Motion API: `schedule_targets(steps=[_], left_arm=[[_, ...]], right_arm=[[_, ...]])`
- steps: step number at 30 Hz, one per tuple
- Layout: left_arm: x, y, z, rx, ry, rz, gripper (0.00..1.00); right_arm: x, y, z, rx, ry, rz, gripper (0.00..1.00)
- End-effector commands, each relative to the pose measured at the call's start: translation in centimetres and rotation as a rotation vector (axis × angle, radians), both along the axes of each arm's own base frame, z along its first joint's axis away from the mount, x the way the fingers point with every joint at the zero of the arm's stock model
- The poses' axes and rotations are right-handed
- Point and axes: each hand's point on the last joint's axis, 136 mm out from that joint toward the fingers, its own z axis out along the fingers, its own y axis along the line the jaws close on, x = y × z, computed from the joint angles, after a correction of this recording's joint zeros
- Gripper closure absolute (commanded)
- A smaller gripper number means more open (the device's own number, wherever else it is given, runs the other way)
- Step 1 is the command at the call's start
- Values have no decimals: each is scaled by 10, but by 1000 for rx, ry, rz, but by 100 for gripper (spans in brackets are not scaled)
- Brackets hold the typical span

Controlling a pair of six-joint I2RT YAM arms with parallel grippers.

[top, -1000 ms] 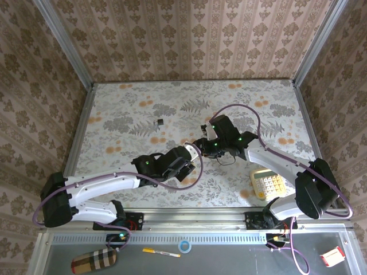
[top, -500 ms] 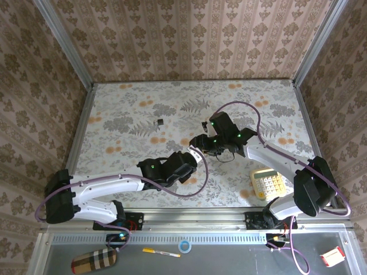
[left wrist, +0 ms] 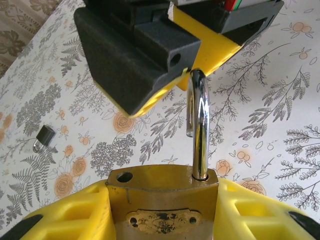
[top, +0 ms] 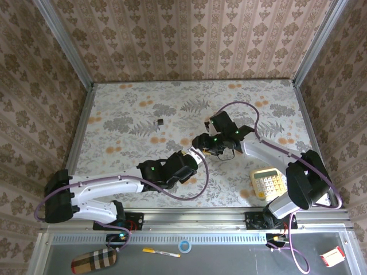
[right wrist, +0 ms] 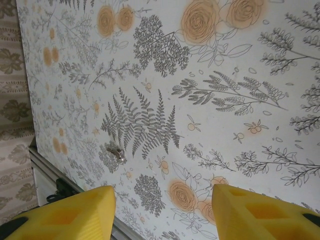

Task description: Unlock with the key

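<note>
The brass padlock (left wrist: 160, 187) is clamped upright between the yellow fingers (left wrist: 60, 215) of my left gripper (left wrist: 162, 215). Its silver shackle (left wrist: 198, 125) stands up with the free leg out of its hole. In the top view my left gripper (top: 194, 153) sits mid-table, almost touching my right gripper (top: 200, 141). The right gripper's black housing (left wrist: 145, 50) hangs just beyond the shackle tip. My right gripper (right wrist: 161, 200) is open with bare table between its fingers. A small black padlock (top: 161, 121) lies alone on the table, and it shows to the far left.
A small metallic thing (right wrist: 116, 152), probably that small padlock, lies by a fern print ahead of the right fingers. A calculator (top: 268, 183) sits at the near right. Patterned walls close in the table (top: 114, 103) on three sides.
My left gripper has turned the padlock a little, still close to the right gripper. The right fingers have parted slightly and the right wrist has shifted a little.
</note>
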Motion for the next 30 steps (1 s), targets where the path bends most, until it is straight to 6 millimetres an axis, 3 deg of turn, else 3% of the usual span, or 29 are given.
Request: schedule_targets(steps=[1, 8, 14, 23, 30], left_arm=[[9, 0, 22, -53, -53, 39, 100], [21, 3, 8, -54, 14, 98, 100], [27, -6, -7, -197, 232, 125, 100], [22, -57, -23, -268, 503, 95, 100], [27, -89, -38, -228, 622, 136, 100]], right_arm=[[2, -7, 6, -10, -6, -16, 44], [1, -37, 11, -29, -28, -61, 38], [-6, -82, 22, -108, -128, -108, 18], [-28, -119, 49, -150, -269, -143, 1], [-41, -127, 67, -135, -352, -155, 0]])
